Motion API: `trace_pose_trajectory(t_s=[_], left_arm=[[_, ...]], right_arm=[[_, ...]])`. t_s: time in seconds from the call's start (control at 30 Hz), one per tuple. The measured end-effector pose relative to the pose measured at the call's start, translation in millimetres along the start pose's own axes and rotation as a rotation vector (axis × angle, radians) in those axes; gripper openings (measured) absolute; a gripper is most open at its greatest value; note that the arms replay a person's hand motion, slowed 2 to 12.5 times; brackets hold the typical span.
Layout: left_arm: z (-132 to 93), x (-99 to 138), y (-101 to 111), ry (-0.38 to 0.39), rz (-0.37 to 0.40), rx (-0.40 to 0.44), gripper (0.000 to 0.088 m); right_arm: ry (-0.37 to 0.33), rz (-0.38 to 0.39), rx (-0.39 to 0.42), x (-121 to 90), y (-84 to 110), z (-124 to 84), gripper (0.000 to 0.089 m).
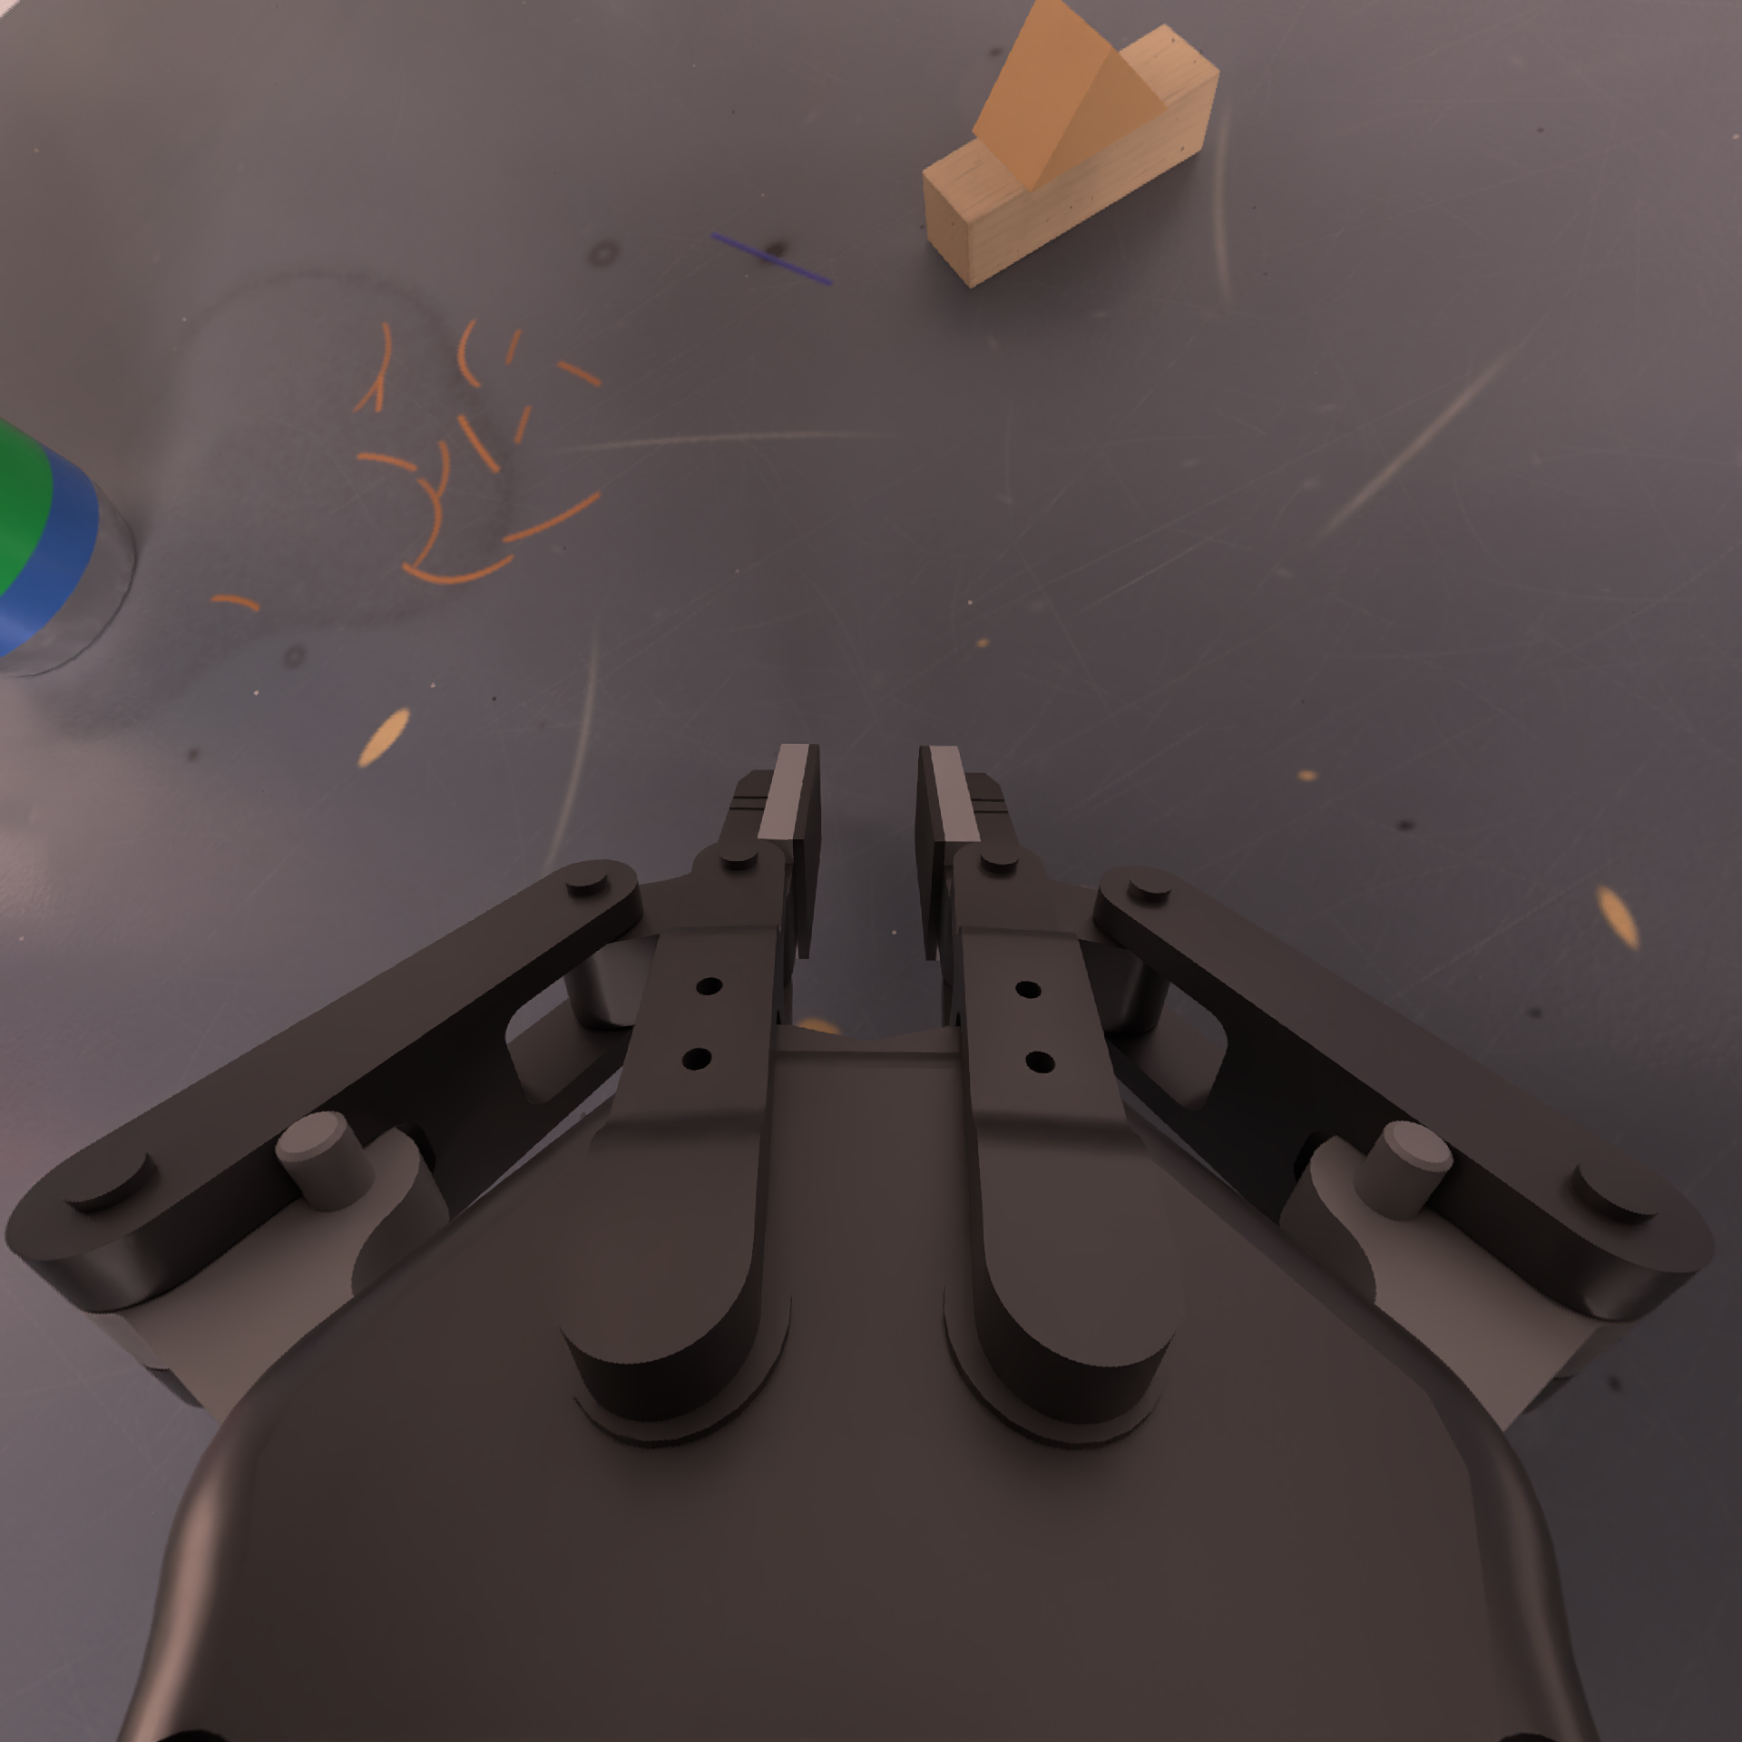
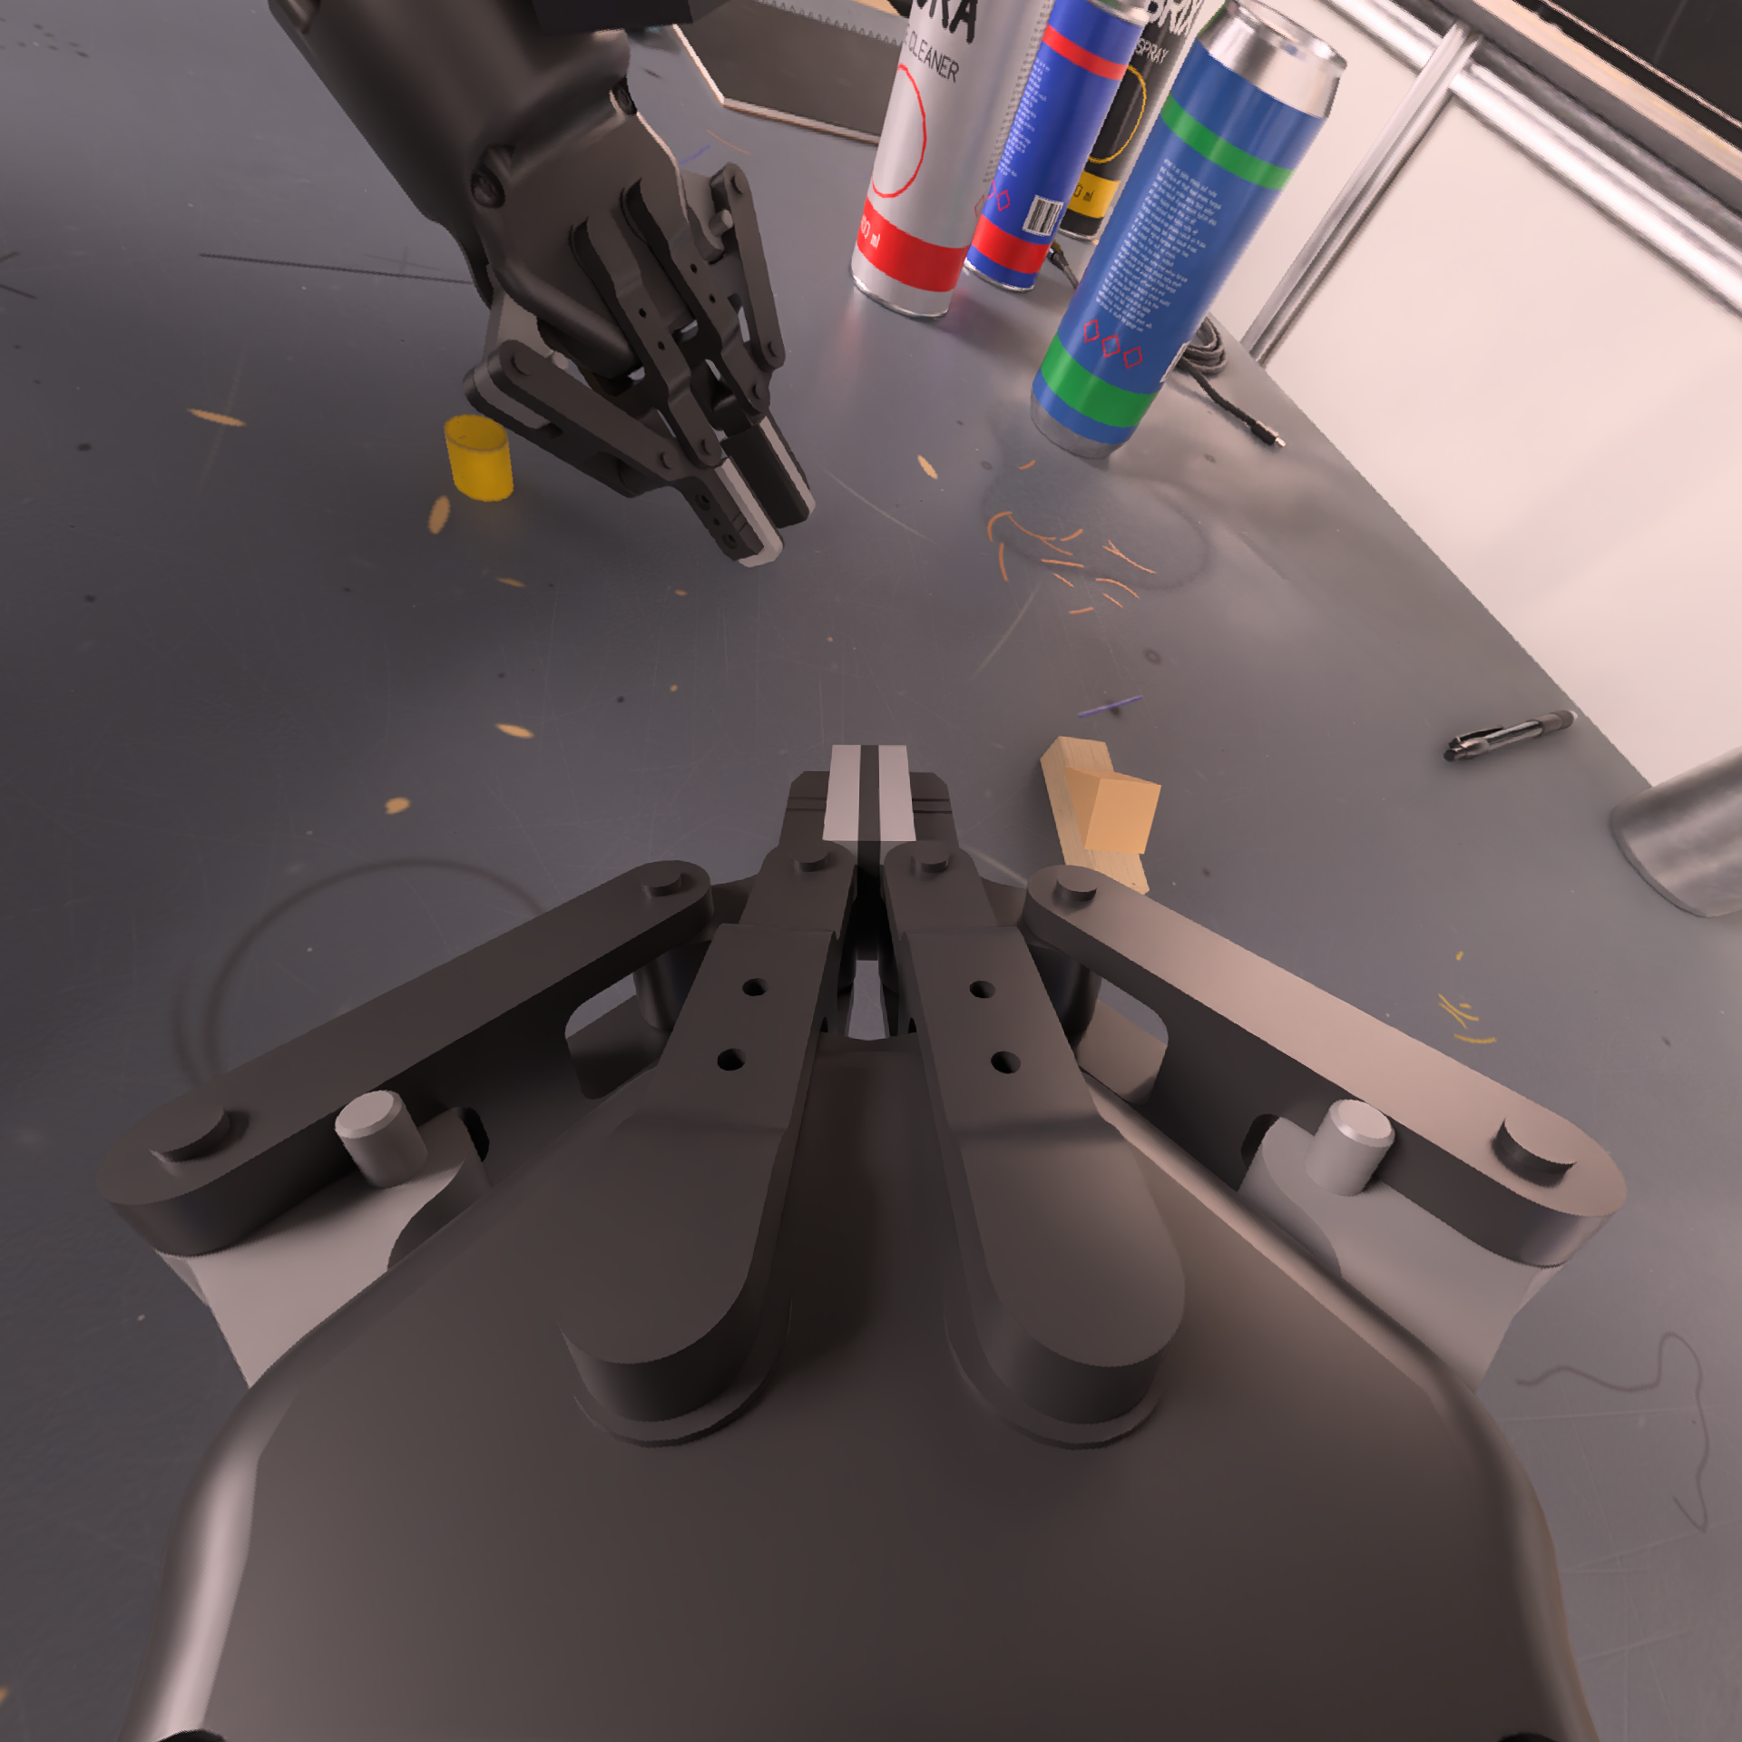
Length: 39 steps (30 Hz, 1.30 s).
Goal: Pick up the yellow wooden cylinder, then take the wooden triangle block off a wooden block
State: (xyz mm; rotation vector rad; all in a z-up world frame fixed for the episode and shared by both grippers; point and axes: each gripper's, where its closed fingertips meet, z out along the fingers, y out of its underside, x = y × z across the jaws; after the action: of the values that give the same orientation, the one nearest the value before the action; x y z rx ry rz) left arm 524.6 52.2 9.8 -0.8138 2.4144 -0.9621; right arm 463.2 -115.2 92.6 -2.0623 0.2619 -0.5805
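The yellow cylinder [image 2: 479, 457] stands upright on the grey table, just left of my left gripper [image 2: 764, 514] and apart from it. In the left wrist view, my left gripper [image 1: 869, 801] hovers over bare table with its jaws a narrow gap apart and nothing between them. The wooden triangle block [image 1: 1065, 104] rests on a pale wooden block [image 1: 1065, 198] far ahead to the right. My right gripper [image 2: 869, 792] is shut and empty, pads touching. The triangle block [image 2: 1117, 811] on its wooden block [image 2: 1070, 764] lies just right of its fingertips.
Spray cans stand at the back right: a blue-green one [image 2: 1178, 245], a white-red one [image 2: 919, 170] and a blue-red one [image 2: 1046, 141]. The blue-green can [image 1: 38, 547] shows at the left wrist view's left edge. A pen [image 2: 1508, 735] and a grey metal object [image 2: 1687, 829] lie near the table's right edge.
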Motion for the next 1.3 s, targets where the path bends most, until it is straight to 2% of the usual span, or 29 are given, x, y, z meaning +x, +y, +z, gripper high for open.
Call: trace_pose_trajectory(t_s=[0.33, 0.77, 1.0, 1.3], left_arm=[[-3, -3, -3, -0.009, -0.014, 0.030, 0.0264], [-11, -6, -20, -0.034, -0.011, 0.135, 0.0394], [-13, 2, -31, -0.032, 0.051, 0.174, 0.0473], [-13, 23, -44, -0.018, 0.196, 0.189, 0.0554]], right_arm=[[0.030, -0.022, -0.012, 7, 3.6, -2, 0.0000], [0.066, -0.042, -0.030, 18, 12.7, -4, 0.0000], [0.073, -0.031, -0.045, 25, 20.0, -3, 0.0000], [0.086, -0.026, -0.068, 31, 27.9, -1, 0.0000]])
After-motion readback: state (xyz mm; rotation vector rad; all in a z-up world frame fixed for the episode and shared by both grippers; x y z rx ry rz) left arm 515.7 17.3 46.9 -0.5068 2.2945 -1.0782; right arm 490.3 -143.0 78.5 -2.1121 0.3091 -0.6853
